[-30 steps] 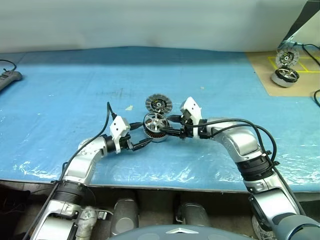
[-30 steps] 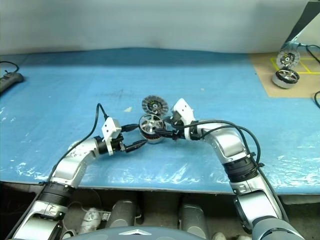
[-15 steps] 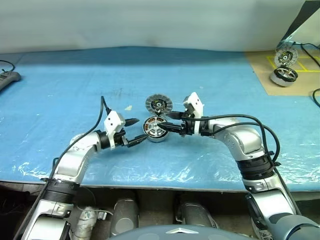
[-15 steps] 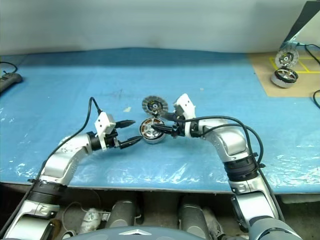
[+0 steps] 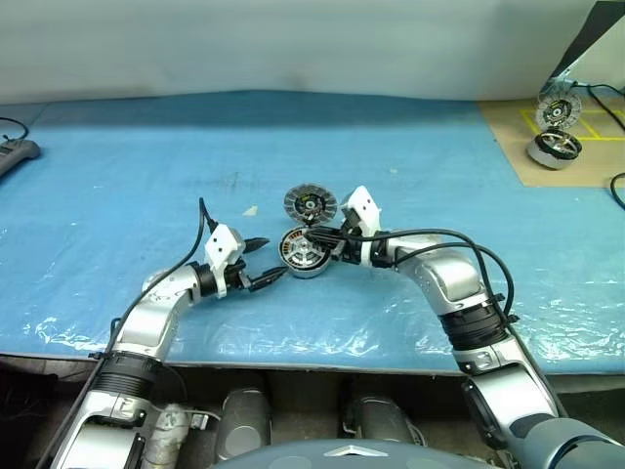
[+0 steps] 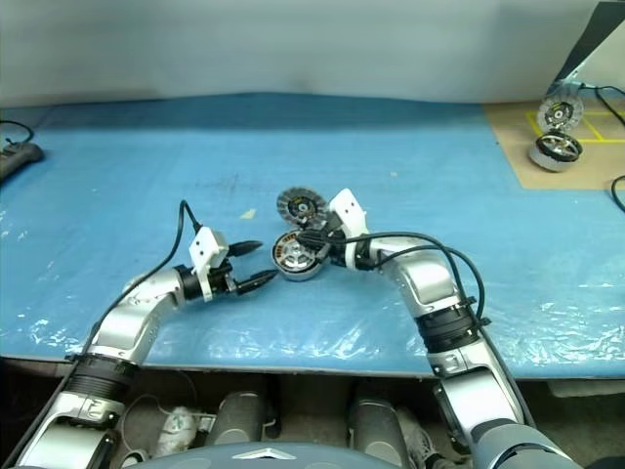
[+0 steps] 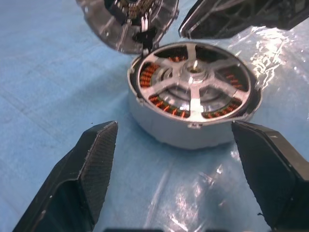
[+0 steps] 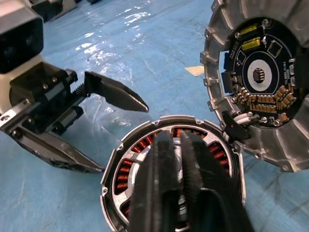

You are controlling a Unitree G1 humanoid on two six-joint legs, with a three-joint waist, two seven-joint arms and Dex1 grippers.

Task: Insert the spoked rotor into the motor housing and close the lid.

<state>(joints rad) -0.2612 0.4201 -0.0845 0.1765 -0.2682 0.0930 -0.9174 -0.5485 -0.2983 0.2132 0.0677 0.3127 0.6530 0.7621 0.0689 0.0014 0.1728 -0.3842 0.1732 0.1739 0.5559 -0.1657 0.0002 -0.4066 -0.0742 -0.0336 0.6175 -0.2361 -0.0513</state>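
Observation:
The motor housing [image 7: 159,128] is a short silver cup on the blue sheet, with copper windings showing inside. The spoked rotor [image 7: 194,103] lies flat in its mouth, silvery spokes running to a small hub. The lid [image 8: 258,79] stands upright at the housing's far rim, its circuit-board face turned toward the housing. My right gripper [image 8: 176,138] is shut, fingers together, directly over the rotor's centre; whether it touches is unclear. On the housing's left my left gripper [image 5: 260,261] is open, a short gap away, holding nothing.
A second motor unit [image 5: 554,149] with an upright disc [image 5: 560,106] sits on a brown board at the far right. A dark device [image 5: 15,152] lies at the left edge. A small white scrap [image 5: 251,210] lies behind my left gripper. The table's front edge runs just below both arms.
My right gripper has closed and shifted slightly, staying over the housing. My left gripper has drawn back a little from the housing and stays open.

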